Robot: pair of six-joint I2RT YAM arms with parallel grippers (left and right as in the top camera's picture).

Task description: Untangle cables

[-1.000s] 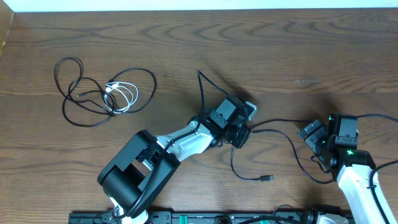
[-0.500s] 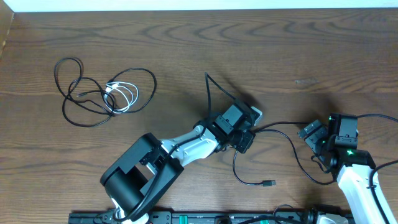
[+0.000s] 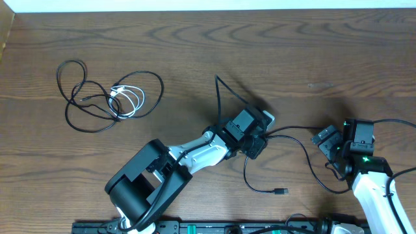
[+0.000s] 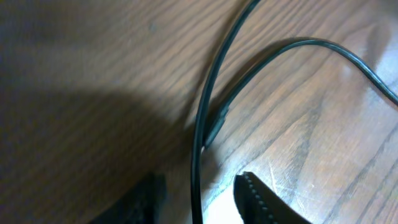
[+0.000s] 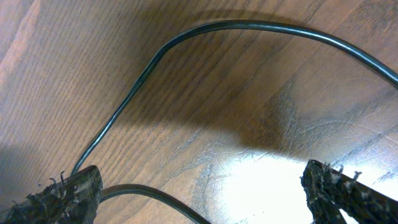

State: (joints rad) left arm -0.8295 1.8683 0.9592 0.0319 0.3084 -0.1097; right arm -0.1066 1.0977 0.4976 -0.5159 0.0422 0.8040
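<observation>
A thin black cable [image 3: 220, 94] runs from mid-table down past my left gripper [image 3: 261, 135], then on toward my right gripper [image 3: 323, 138]; its small plug [image 3: 281, 192] lies near the front. In the left wrist view the black cable [image 4: 198, 124] passes between the parted jaws of the left gripper [image 4: 199, 180], with a gap on each side. In the right wrist view the right gripper [image 5: 202, 183] stands wide open, and the black cable [image 5: 205, 25] curves past its left finger [image 5: 68, 190]. Far left, a white cable [image 3: 128, 97] lies coiled inside loose loops of black cable [image 3: 78, 91].
Wooden table [image 3: 325, 52] with a white wall edge along the back. A dark rail [image 3: 214, 227] with the arm bases runs along the front edge. Thicker black wires [image 3: 396, 121] trail from the right arm.
The left arm shifted slightly right, dragging the black cable and its plug with it. Its jaws have since parted off the cable. The right arm has not moved.
</observation>
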